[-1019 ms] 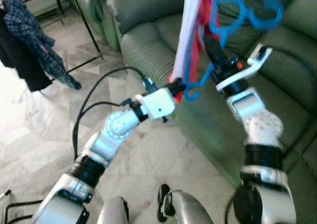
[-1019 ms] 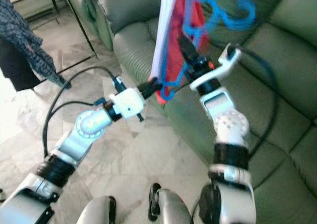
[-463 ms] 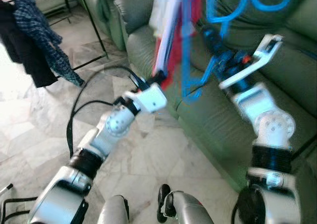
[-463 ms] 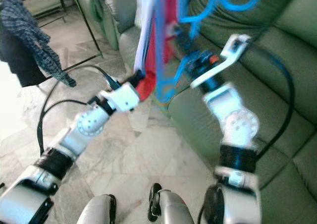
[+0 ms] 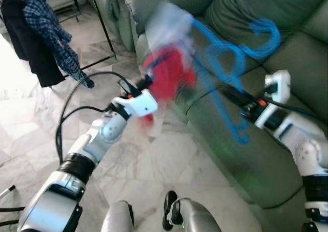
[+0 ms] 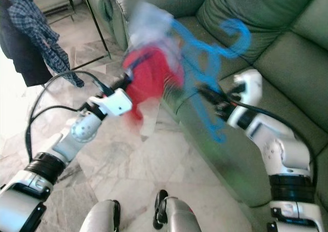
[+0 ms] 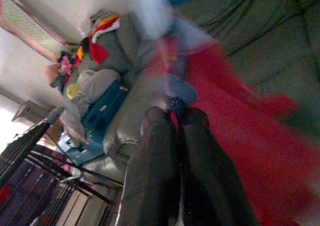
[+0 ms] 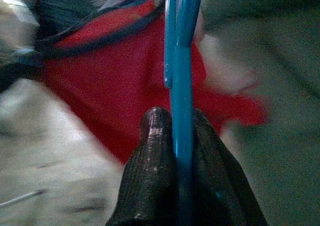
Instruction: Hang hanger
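Robot carrying a blue hanger with clothing, not yet hung.
Right pincer (image 8: 182,136) clamps the blue hanger (image 5: 233,78) mid-frame; left pincer (image 7: 175,123) pinches the red garment (image 5: 169,75); the rack (image 5: 102,21), upper left, seems the destination.

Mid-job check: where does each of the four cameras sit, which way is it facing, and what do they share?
Left eye view: head, looking down at silver arms, green leather sofa, marble floor.
Right eye view: same scene, shifted; plaid shirt hanging at the robot's left.
Left wrist view: along left hand, pinching blurred red and white garment.
Right wrist view: along right hand, clamping blue plastic hanger.
Shared: the garment.
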### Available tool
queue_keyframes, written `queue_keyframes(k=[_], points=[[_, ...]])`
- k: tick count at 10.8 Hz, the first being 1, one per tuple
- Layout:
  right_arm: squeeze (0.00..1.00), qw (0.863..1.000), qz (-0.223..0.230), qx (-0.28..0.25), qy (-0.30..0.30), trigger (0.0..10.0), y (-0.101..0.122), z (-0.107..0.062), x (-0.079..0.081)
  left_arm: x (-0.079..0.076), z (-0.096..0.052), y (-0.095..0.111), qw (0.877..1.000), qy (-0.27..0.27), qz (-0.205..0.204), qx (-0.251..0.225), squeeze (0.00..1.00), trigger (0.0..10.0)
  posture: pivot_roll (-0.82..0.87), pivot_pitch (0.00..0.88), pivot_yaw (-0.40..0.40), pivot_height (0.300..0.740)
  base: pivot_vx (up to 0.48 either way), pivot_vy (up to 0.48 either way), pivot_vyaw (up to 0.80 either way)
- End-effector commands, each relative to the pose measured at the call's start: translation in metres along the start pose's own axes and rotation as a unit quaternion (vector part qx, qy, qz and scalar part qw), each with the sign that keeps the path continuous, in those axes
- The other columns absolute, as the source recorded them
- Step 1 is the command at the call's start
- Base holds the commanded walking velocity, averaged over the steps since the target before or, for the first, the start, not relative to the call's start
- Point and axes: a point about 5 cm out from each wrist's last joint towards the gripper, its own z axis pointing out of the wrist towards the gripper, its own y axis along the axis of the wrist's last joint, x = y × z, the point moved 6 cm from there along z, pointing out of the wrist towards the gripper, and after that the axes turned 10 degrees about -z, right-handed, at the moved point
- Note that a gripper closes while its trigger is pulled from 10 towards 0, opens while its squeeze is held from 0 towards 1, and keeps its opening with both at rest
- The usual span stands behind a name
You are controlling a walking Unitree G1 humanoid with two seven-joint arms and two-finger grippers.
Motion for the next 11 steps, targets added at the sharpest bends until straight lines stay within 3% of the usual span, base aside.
queue_keyframes(k=[1, 2, 5, 7, 11], points=[[0.0, 0.999, -0.008, -0.013, -0.042, 10.0, 0.006, -0.006, -0.017, 0.01, 0.003, 0.005, 1.0, 0.02, 0.015, -0.014, 0.0, 10.0, -0.07, 0.128, -0.066, 0.74, 0.0, 0.0, 0.0], [0.0, 1.0, -0.021, -0.006, -0.018, 10.0, 0.0, -0.011, -0.008, 0.015, 0.004, 0.007, 0.999, 0.03, 0.02, -0.02, 0.0, 10.0, -0.07, 0.128, -0.063, 0.74, 0.0, 0.0, 0.0], [0.0, 0.999, -0.036, 0.035, -0.019, 10.0, -0.029, -0.016, -0.014, 0.03, 0.006, 0.015, 0.997, 0.06, 0.033, -0.044, 0.0, 10.0, -0.06, 0.127, -0.058, 0.74, 0.0, 0.0, 0.0], [0.0, 0.99, -0.049, 0.123, 0.057, 10.0, -0.071, -0.035, 0.007, 0.039, 0.006, 0.016, 0.995, 0.074, 0.037, -0.049, 0.0, 10.0, -0.06, 0.129, -0.055, 0.74, 0.0, 0.0, 0.0], [0.0, 0.967, -0.078, 0.183, 0.16, 10.0, -0.103, -0.057, 0.039, 0.035, 0.007, 0.022, 0.996, 0.063, 0.027, -0.065, 0.0, 10.0, -0.05, 0.136, -0.044, 0.74, 0.0, 0.0, 0.0]])
